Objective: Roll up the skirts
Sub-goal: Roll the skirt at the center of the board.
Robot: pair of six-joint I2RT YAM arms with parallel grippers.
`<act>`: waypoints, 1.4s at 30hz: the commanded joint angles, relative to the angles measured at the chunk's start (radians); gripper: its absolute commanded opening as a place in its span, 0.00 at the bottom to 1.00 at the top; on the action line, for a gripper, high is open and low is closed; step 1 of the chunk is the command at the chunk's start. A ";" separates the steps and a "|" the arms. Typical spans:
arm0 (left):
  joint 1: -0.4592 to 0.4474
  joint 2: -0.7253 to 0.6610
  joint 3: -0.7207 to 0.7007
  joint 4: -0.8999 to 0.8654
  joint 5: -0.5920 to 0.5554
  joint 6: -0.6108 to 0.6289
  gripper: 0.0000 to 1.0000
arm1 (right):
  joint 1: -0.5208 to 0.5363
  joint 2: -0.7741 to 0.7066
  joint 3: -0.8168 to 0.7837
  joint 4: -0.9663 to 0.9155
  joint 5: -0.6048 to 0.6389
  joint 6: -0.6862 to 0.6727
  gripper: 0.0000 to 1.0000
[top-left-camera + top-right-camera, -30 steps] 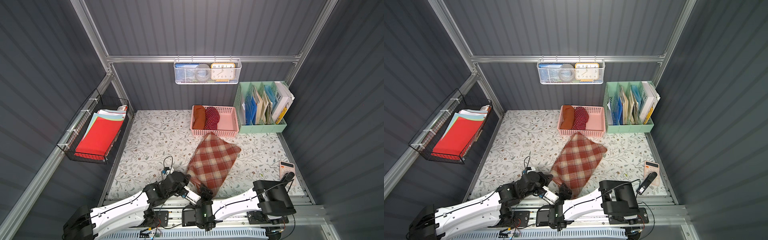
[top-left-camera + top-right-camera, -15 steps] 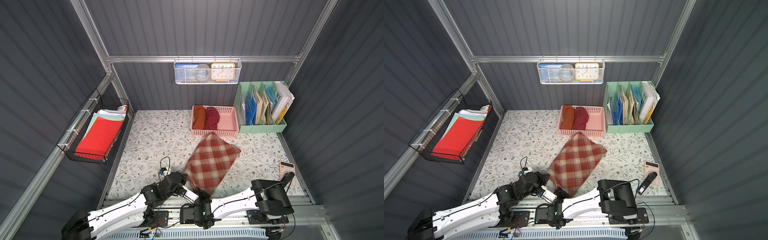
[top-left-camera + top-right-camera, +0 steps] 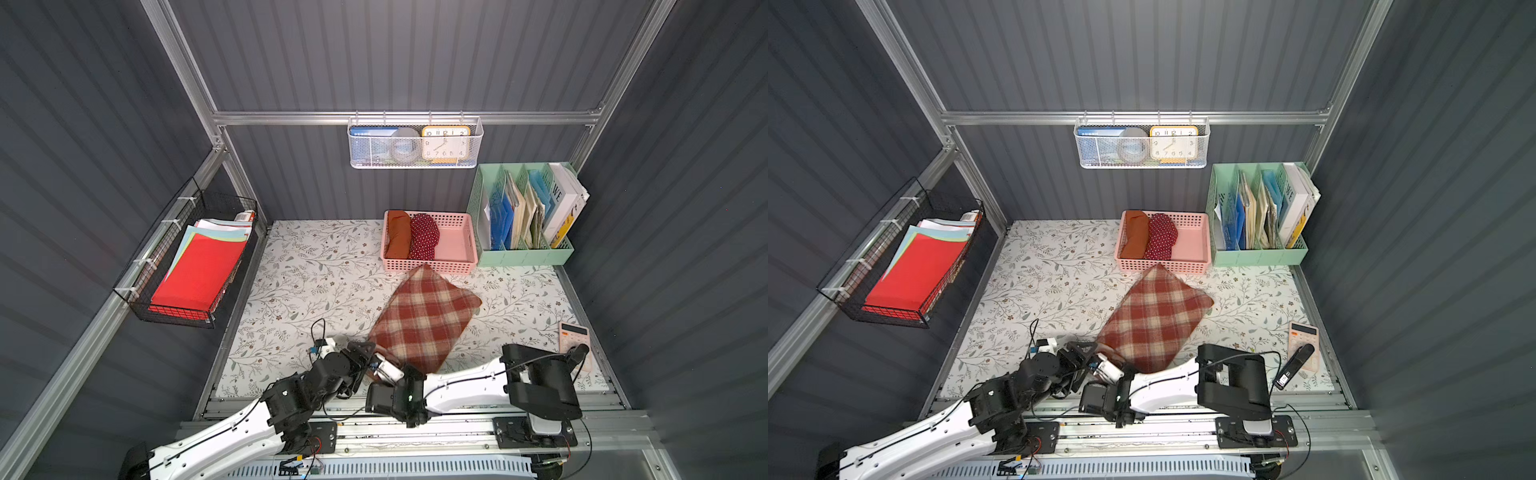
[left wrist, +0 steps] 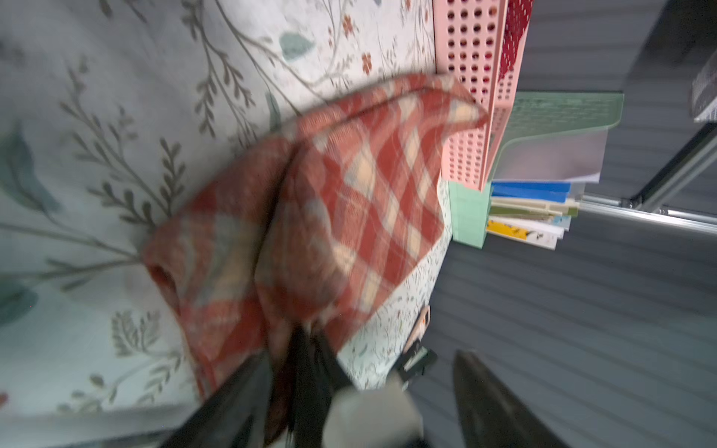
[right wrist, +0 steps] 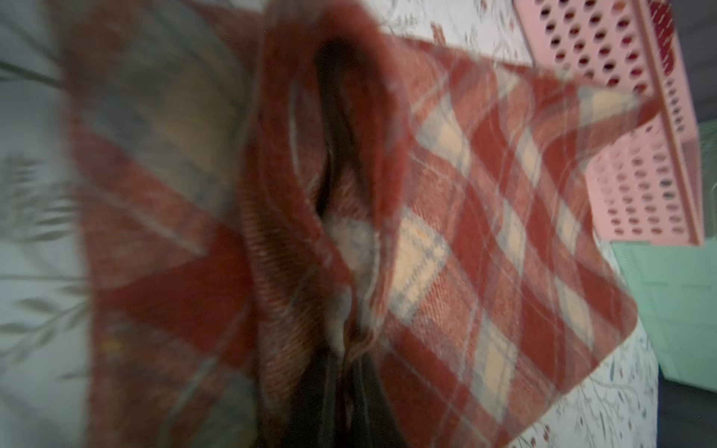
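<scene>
We're high above the near edge in both top views, looking down and forward, the whole floral table [image 3: 316, 266] in frame, near-identical. Both wrist cameras sit right up against the plaid skirt [image 4: 368, 201] [image 5: 485, 232], blurred, facing the pink basket [image 4: 473, 77], which the top views share too.

Two hands: the left hand [image 3: 365, 352] and the right hand [image 3: 379, 365]. Three skirts: one plaid skirt [image 3: 424, 316] right at both hands, then one rust-orange skirt [image 3: 397, 235] and one polka-dot skirt [image 3: 424, 237] well beyond them. One pink basket [image 3: 457, 245] holds those two. One green file rack [image 3: 523, 255] and one calculator [image 3: 573, 334] lie off the right hand's side. Two wire baskets: one white [image 3: 374, 156] with one clock [image 3: 445, 143], one black [image 3: 174, 311] off the left hand's side. One desk [image 3: 316, 266].
</scene>
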 commanded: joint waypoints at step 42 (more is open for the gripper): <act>0.744 0.656 0.171 0.165 0.891 1.060 0.77 | -0.718 -0.100 -0.110 -0.120 -0.492 0.152 0.00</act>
